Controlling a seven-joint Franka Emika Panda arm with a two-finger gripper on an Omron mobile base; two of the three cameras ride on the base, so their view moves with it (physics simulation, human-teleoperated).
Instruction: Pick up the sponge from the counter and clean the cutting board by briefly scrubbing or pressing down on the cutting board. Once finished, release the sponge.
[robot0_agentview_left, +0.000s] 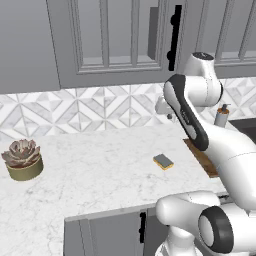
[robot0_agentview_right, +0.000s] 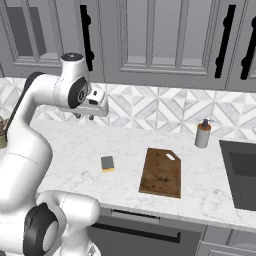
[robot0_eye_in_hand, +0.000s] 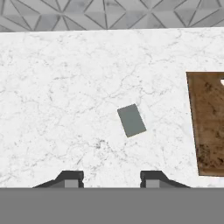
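The counter (robot0_agentview_right: 75, 145) spread white beneath me. The board (robot0_agentview_right: 160, 172) lay flat on it, the sponge (robot0_agentview_right: 107, 163) apart to its left. My gripper (robot0_eye_in_hand: 111, 177) hung high above, jaws apart, holding nothing.
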